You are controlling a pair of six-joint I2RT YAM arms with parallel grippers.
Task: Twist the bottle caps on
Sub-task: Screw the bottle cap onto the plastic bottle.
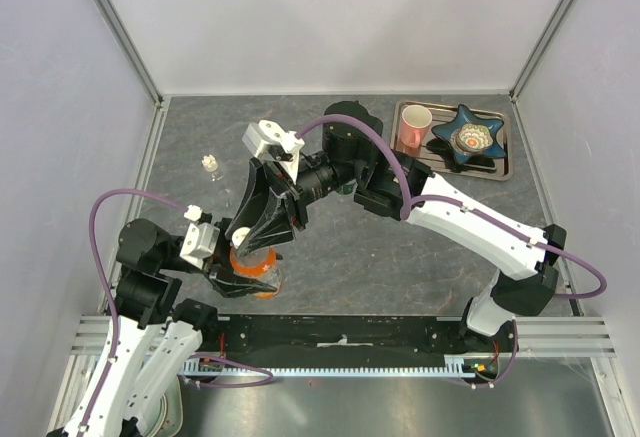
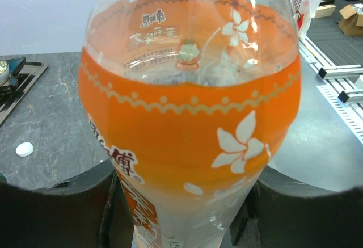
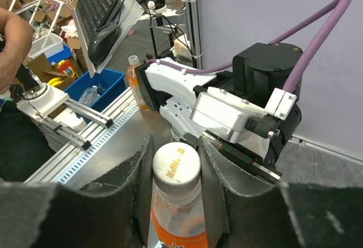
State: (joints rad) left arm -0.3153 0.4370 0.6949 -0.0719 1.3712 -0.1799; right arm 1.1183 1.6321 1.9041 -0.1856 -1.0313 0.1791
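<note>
Off to the left of your left gripper, a loose cap lies on the table, well apart from the work. That gripper is clamped on the body of the orange bottle, which stands upright between its fingers. Your first risk is here: the wall looks thin and soft, so a hard twist from above could turn the bottle in the grip or squash it and push drink up the neck. Directly above, your right gripper has its jaws drawn in against both sides of the white cap on the bottle's mouth. If that cap sits even slightly tilted, turning will likely cross the threads. If the hold is shallow, the fingers may slip round the cap's rim without tightening it.
</note>
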